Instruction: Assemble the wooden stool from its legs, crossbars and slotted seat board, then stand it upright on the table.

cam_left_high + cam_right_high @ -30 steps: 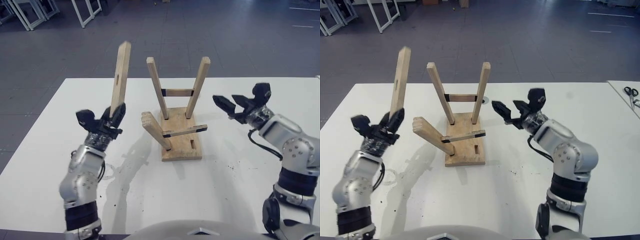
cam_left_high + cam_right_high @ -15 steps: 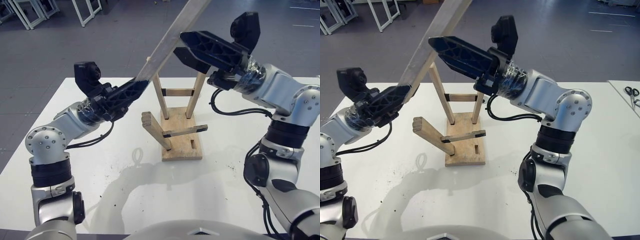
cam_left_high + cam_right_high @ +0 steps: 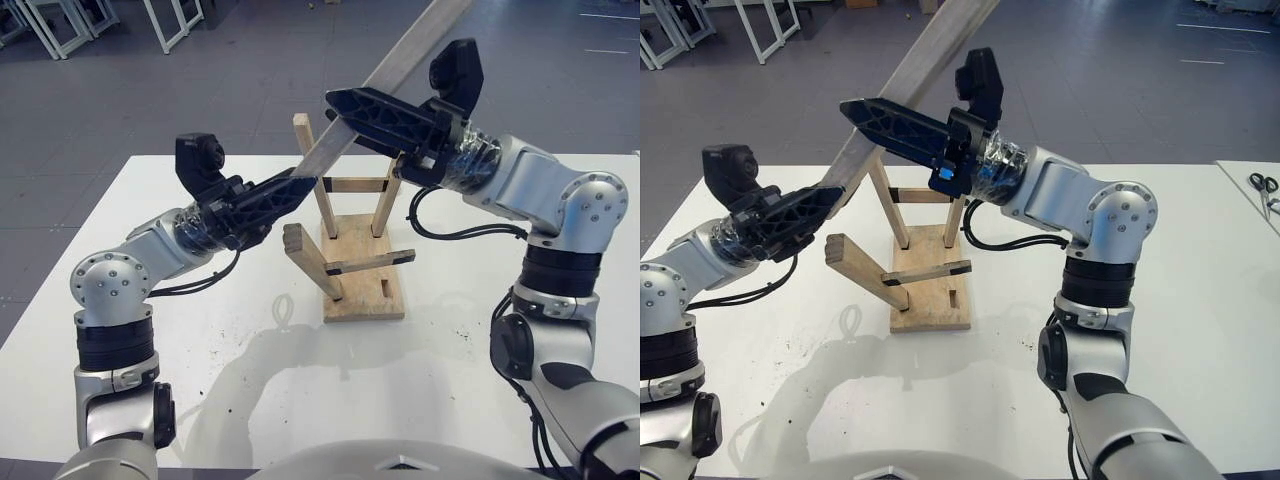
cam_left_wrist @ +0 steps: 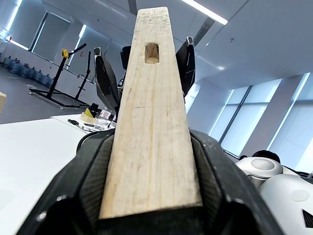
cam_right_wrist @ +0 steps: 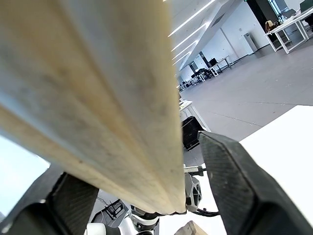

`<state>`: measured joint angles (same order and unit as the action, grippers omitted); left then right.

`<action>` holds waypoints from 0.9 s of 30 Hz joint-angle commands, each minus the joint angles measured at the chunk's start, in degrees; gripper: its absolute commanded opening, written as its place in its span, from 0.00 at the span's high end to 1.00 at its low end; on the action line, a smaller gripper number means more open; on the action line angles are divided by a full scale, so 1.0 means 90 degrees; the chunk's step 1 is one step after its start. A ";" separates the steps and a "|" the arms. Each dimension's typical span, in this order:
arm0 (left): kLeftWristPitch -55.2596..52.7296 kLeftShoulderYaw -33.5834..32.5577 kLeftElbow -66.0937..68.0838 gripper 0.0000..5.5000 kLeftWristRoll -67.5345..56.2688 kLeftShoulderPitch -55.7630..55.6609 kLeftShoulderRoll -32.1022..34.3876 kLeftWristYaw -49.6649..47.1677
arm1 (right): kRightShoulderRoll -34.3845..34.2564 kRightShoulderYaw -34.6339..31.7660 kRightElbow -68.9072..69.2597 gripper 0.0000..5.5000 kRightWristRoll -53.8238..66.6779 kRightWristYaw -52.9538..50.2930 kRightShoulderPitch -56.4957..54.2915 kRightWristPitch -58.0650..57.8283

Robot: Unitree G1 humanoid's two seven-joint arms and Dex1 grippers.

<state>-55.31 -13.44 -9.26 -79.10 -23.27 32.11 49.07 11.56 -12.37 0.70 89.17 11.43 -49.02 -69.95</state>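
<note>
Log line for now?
left gripper: shut on loose pale wooden leg | right gripper: open around it | upturned part-built wooden stool: on white table

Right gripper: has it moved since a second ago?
Yes. The right gripper rose leftward, from beside the seat board to above it, around the loose leg.

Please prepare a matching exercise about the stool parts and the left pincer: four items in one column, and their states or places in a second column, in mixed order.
Column one
1. long loose wooden leg with a slot
2. flat slotted wooden seat board
3. upper wooden crossbar with dark ends
4. black left pincer

Column two
A. lies flat on the white table
B. shut on the lower end of a leg
C. joins two upright wooden legs
D. tilted in the air

Pairs: 1-D, 2-A, 3-C, 4-B
</note>
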 commanded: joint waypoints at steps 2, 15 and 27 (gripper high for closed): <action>0.0175 0.0011 -0.0231 0.63 0.0414 0.0075 0.0095 0.0260 | 0.0041 0.0034 -0.0304 0.54 -0.0192 -0.0146 -0.0131 0.0282; 0.0015 -0.0467 0.0398 0.35 0.0189 -0.0286 0.0126 0.0106 | 0.0479 -0.0094 -0.0685 0.63 -0.0850 0.0438 -0.0354 0.0642; 0.0845 -0.1141 -0.0460 0.02 0.0906 0.1288 -0.0243 -0.0981 | 0.3015 0.0228 -0.0387 0.63 -0.4055 0.5020 0.2190 0.3311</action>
<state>-49.15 -24.50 -10.65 -73.33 -14.04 31.01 41.87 35.99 -12.73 -3.60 55.96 42.49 -34.75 -45.93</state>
